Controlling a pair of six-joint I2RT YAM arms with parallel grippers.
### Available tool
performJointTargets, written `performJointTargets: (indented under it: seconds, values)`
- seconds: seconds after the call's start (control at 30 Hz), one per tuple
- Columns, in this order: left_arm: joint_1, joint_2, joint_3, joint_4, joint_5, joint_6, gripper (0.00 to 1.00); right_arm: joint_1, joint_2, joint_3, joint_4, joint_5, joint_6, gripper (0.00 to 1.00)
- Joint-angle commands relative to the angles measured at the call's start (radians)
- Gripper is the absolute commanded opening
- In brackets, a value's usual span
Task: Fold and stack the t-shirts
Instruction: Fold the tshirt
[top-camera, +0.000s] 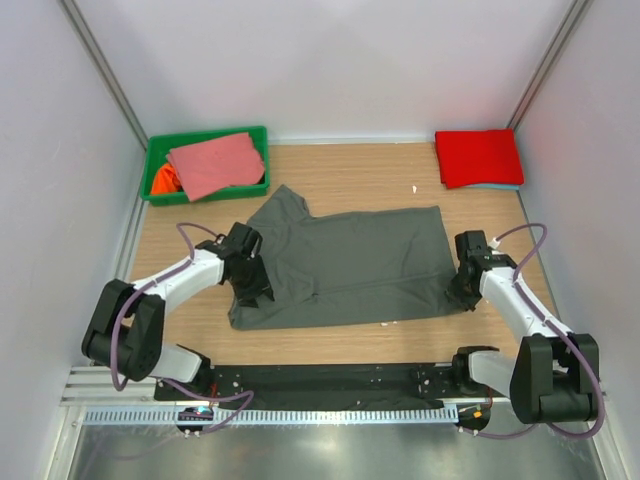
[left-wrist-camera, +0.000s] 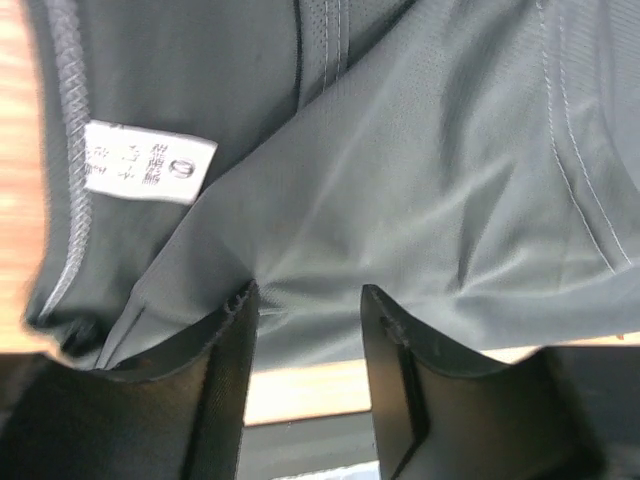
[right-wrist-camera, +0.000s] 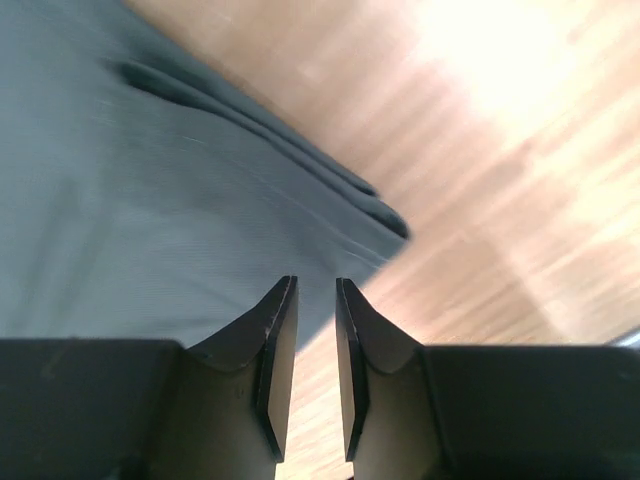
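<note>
Folding step in hand: the dark grey t-shirt (top-camera: 350, 265) lies mid-table (top-camera: 330, 345), with the left gripper (left-wrist-camera: 305, 300) open at its left edge and the right gripper (right-wrist-camera: 316, 285) narrowly parted, empty, at its right edge; next, both probably must pinch cloth.

Narrowly parted fingers (right-wrist-camera: 272, 345) hang over the grey t-shirt (right-wrist-camera: 130, 200) edge.
</note>
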Motion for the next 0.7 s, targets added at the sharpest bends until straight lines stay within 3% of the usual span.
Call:
performJointTargets:
  seconds: [0.0, 0.03, 0.17, 0.23, 0.33, 0.4, 0.5, 0.6, 0.67]
  values:
    - [0.007, -0.066, 0.114, -0.085, -0.040, 0.037, 0.48, -0.004, 0.020, 0.128, 0.042, -0.018, -0.085, 0.28]
    - [0.007, -0.081, 0.142, -0.099, -0.045, 0.049, 0.50, -0.004, 0.026, 0.151, 0.057, -0.026, -0.114, 0.30]
    - [0.016, -0.082, 0.270, -0.128, -0.065, 0.135, 0.62, -0.002, 0.104, 0.290, 0.134, -0.087, -0.246, 0.62]
    - [0.027, -0.062, 0.345, -0.116, -0.065, 0.210, 0.64, -0.004, 0.189, 0.372, 0.160, -0.109, -0.265, 0.72]
    - [0.059, 0.038, 0.454, -0.070, -0.022, 0.301, 0.64, -0.004, 0.320, 0.479, 0.200, -0.130, -0.294, 0.76]
    - [0.078, 0.147, 0.513, -0.024, 0.027, 0.410, 0.58, -0.005, 0.390, 0.533, 0.232, -0.133, -0.302, 0.76]
    - [0.098, 0.313, 0.679, -0.033, -0.010, 0.557, 0.50, -0.004, 0.513, 0.630, 0.260, -0.143, -0.296, 0.75]
    - [0.099, 0.458, 0.863, -0.070, -0.053, 0.670, 0.50, -0.007, 0.594, 0.708, 0.293, -0.175, -0.297, 0.74]
    - [0.099, 0.519, 0.946, -0.003, -0.057, 0.726, 0.50, -0.008, 0.638, 0.747, 0.324, -0.199, -0.318, 0.72]
